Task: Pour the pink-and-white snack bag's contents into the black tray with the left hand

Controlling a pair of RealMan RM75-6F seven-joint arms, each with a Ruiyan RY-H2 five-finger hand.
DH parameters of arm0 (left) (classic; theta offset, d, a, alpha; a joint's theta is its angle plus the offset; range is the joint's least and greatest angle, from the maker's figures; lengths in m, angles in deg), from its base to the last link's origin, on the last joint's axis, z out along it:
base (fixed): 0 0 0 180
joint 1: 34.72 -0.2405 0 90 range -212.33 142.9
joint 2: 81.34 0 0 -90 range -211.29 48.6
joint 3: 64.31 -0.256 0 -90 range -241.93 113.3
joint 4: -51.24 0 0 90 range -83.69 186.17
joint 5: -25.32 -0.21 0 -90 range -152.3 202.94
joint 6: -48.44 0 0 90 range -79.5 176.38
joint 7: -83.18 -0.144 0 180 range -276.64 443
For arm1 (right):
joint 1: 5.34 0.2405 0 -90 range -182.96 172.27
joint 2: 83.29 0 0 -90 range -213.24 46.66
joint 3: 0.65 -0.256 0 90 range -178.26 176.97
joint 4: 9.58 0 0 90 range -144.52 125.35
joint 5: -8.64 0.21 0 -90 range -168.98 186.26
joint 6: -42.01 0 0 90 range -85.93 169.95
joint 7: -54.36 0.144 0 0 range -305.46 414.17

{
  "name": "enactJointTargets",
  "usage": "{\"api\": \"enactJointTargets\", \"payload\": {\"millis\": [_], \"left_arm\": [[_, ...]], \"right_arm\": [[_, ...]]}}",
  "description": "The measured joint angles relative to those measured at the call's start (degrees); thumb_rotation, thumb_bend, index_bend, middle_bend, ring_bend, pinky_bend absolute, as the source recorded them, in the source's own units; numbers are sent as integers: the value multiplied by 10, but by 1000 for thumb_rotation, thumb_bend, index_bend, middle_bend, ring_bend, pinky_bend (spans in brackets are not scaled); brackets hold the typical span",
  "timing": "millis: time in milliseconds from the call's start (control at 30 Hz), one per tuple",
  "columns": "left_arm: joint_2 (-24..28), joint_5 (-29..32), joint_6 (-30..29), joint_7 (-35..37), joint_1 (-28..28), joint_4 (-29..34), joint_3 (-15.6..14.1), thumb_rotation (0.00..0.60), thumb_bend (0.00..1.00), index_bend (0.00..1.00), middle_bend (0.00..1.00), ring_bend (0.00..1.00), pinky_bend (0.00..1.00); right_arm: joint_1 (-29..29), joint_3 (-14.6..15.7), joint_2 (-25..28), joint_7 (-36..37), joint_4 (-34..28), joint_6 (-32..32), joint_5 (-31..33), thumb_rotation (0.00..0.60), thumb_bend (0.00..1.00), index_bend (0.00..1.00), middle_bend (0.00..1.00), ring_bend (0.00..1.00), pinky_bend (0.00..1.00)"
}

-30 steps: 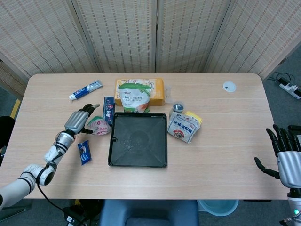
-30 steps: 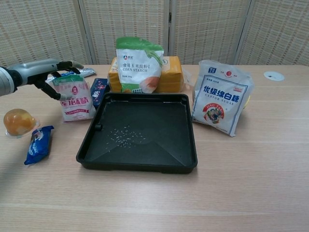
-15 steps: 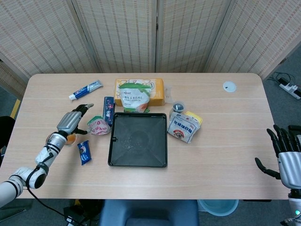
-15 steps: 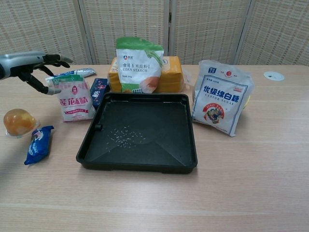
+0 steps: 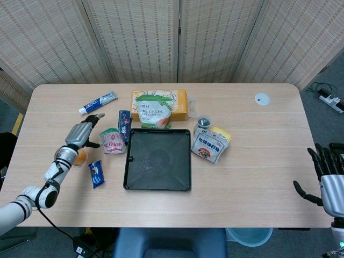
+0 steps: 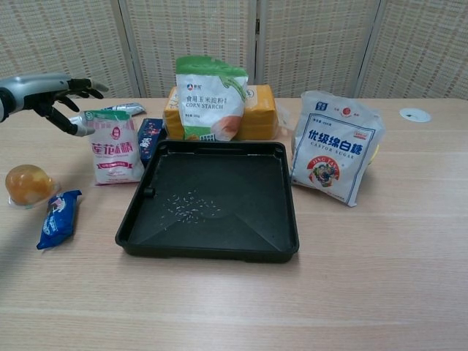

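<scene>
The pink-and-white snack bag (image 5: 112,141) (image 6: 116,146) stands upright on the table just left of the black tray (image 5: 157,159) (image 6: 212,201). Small white grains lie scattered on the tray floor. My left hand (image 5: 81,134) (image 6: 48,91) hovers to the left of the bag with its fingers spread, holding nothing; a fingertip is close to the bag's top edge, and I cannot tell whether it touches. My right hand (image 5: 329,177) is open, off the table's right front corner, seen only in the head view.
An orange jelly cup (image 6: 27,184) and a blue snack packet (image 6: 58,217) lie left of the tray. Behind it are a corn starch bag (image 6: 210,99), an orange box (image 6: 259,110) and a toothpaste tube (image 5: 98,102). A white sugar bag (image 6: 334,155) leans on the right.
My left hand has drawn back to the left. The bag stands about where it was. The right hand barely moved.
</scene>
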Motion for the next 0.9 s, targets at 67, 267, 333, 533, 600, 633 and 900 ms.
{"api": "enactJointTargets", "payload": {"millis": [67, 267, 333, 533, 600, 633, 900], "left_arm": [[1, 3, -1, -1, -1, 2, 3, 600, 376, 27, 108, 18, 199], [23, 3, -22, 0, -19, 37, 3, 600, 376, 26, 108, 18, 194], [35, 2, -30, -2, -26, 53, 2, 600, 376, 26, 107, 20, 193], [71, 16, -73, -24, -58, 107, 1, 600, 380, 48, 108, 44, 189], [81, 27, -101, -40, -74, 127, 2, 600, 388, 63, 108, 54, 185], [85, 32, -114, -49, -81, 137, 2, 600, 394, 70, 108, 59, 183], [125, 67, -260, -148, -161, 221, -6, 600, 417, 97, 117, 67, 158]], "right_arm": [[-1, 0, 0, 1, 1, 1, 0, 412, 344, 0, 49, 15, 0], [1, -1, 2, 5, 3, -2, 1, 411, 345, 0, 50, 16, 0], [3, -1, 3, 5, 3, -5, 1, 412, 345, 0, 50, 16, 0], [9, -1, 9, 17, 4, -18, -1, 413, 344, 0, 49, 16, 0], [11, 1, 14, 26, 5, -27, 0, 415, 344, 0, 49, 15, 0], [13, 1, 16, 30, 5, -32, 1, 414, 344, 0, 49, 14, 0], [27, 6, 27, 99, 17, -67, 4, 414, 344, 0, 50, 14, 0]]}}
